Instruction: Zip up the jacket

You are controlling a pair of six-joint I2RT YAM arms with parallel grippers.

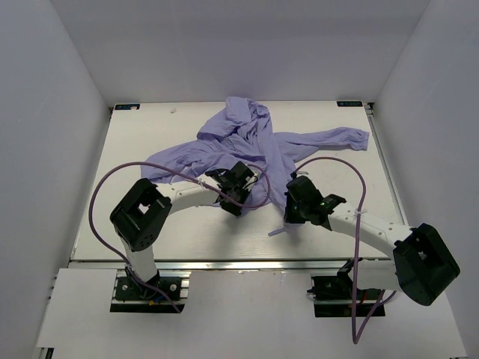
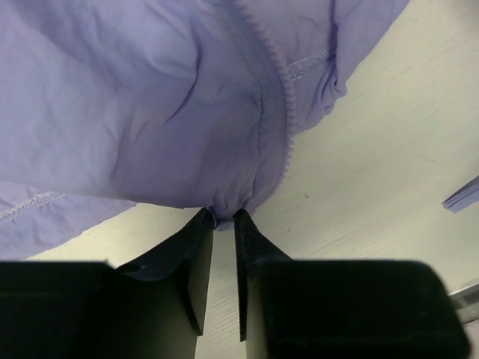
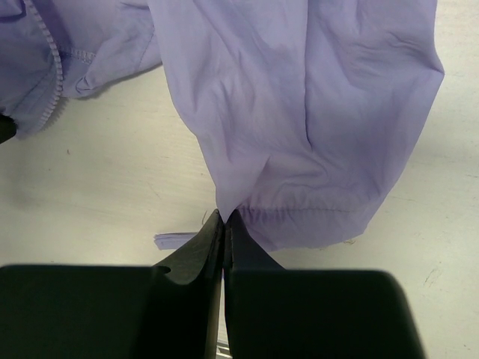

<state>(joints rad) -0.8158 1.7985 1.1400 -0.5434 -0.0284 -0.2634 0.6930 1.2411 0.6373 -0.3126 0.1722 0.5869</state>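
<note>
The jacket (image 1: 251,142) lies crumpled on the table (image 1: 142,134) and spreads away from both grippers. Its hem is at their fingertips and its hood (image 1: 243,111) is at the far end, so its long axis runs straight ahead of them, with a sleeve flung out to either side. The left gripper (image 2: 223,218) is closed to a narrow slit, pinching the hem at the foot of the zipper teeth (image 2: 283,97). The right gripper (image 3: 225,218) is pressed fully together on a stitched hem corner.
</note>
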